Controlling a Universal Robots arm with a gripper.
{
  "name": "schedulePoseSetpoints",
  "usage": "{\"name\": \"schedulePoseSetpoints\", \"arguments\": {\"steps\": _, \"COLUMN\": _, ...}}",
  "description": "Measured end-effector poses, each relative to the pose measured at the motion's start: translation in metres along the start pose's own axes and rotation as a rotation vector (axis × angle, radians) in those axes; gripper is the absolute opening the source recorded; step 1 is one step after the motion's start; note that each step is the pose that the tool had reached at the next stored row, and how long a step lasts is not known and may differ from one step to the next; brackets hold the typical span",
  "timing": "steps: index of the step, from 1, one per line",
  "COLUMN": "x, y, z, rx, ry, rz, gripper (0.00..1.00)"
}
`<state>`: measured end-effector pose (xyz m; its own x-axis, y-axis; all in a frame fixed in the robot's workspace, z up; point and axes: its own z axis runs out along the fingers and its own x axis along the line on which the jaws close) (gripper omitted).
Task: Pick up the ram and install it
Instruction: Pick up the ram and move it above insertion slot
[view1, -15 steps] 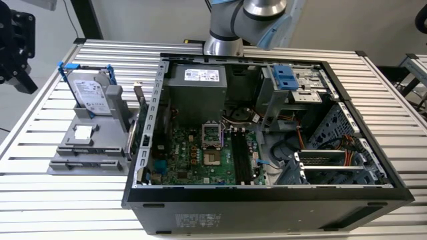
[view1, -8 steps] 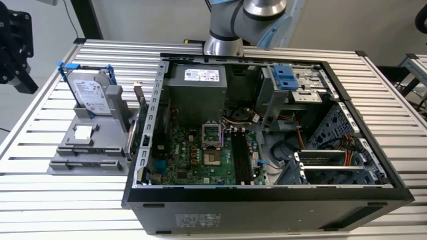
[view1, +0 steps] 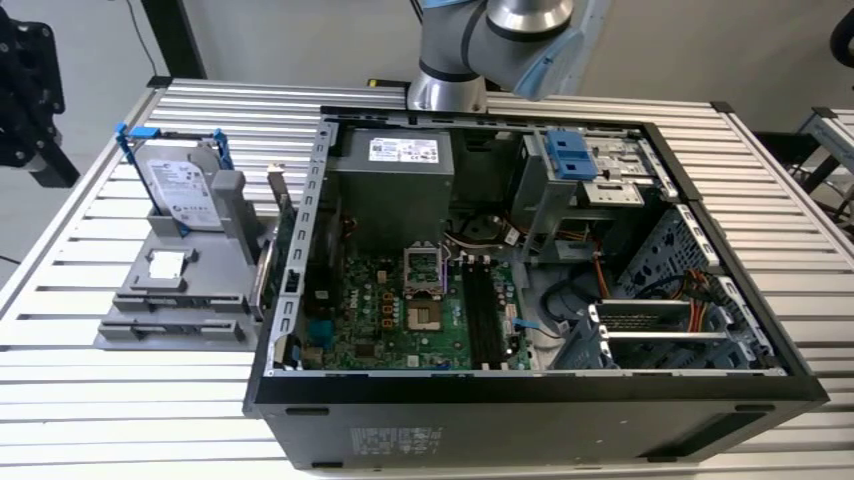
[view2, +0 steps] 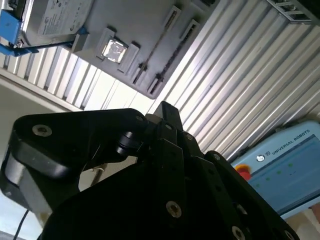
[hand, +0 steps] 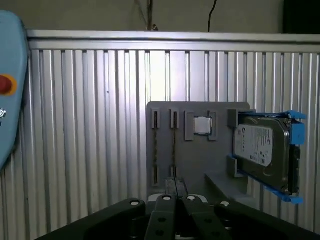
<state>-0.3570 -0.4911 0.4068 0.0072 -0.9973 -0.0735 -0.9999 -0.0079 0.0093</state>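
Observation:
In the exterior view the ram sticks sit in the two long narrow holders on the grey fixture (view1: 160, 325), right beside the open computer case (view1: 534, 390). The long black memory slots (view1: 486, 315) lie on the green motherboard inside the case. In the first wrist view my gripper (hand: 175, 186) hangs well above the grey fixture (hand: 197, 160). Its fingertips meet with nothing between them. The gripper (view2: 164, 108) is seen from the side in the second wrist view.
A silver hard drive in a blue frame (view1: 180, 185) stands on the fixture, with a small square chip (view1: 166, 265) in front of it. The case holds a power supply (view1: 394, 185) and a drive cage (view1: 587, 165). A pale blue pendant (hand: 7, 90) lies on the slatted table (view1: 80, 400).

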Motion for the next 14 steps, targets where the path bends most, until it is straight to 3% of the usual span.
{"name": "schedulePoseSetpoints", "arguments": {"steps": 3, "x": 0.0000, "y": -0.0001, "z": -0.0001, "rx": -0.0038, "ry": 0.0008, "rz": -0.050, "gripper": 0.00}}
{"name": "schedulePoseSetpoints", "arguments": {"steps": 9, "x": 0.0000, "y": -0.0001, "z": -0.0001, "rx": -0.0054, "ry": 0.0009, "rz": -0.072, "gripper": 0.00}}
{"name": "schedulePoseSetpoints", "arguments": {"steps": 10, "x": 0.0000, "y": -0.0001, "z": -0.0001, "rx": -0.0057, "ry": 0.0010, "rz": -0.075, "gripper": 1.00}}
{"name": "schedulePoseSetpoints", "arguments": {"steps": 14, "x": 0.0000, "y": -0.0001, "z": -0.0001, "rx": -0.0067, "ry": 0.0011, "rz": -0.089, "gripper": 1.00}}
